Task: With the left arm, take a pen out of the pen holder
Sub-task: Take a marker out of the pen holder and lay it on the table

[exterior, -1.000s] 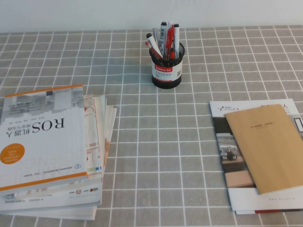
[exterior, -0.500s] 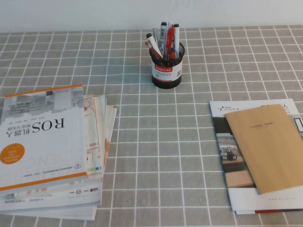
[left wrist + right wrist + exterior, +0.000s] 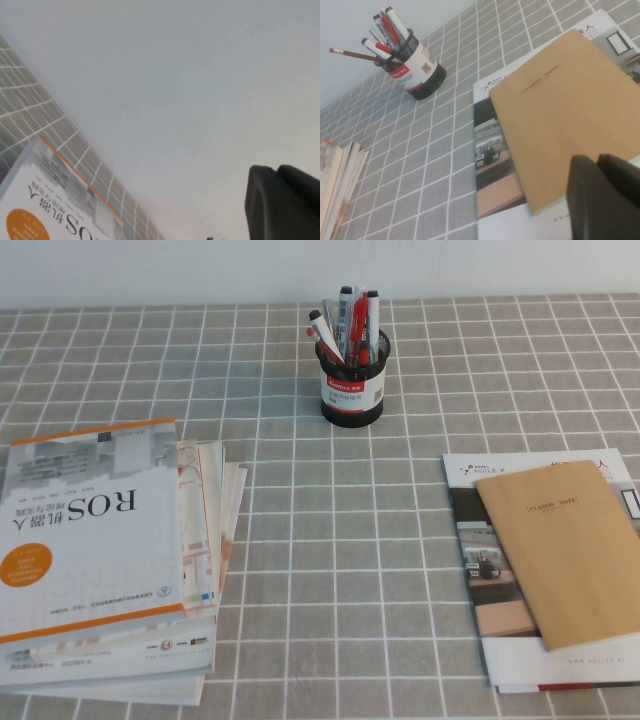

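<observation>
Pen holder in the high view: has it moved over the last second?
No. The pen holder stands on the same tablecloth squares. The left gripper, shut, is near the ROS book; right gripper over the brown notebook.

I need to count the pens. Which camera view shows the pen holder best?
The right wrist view: the pen holder looks biggest, pens fanned apart, beyond the right end effector by the notebook. The high view shows it smaller. The left wrist view misses it; the shut left end effector faces the wall.
</observation>
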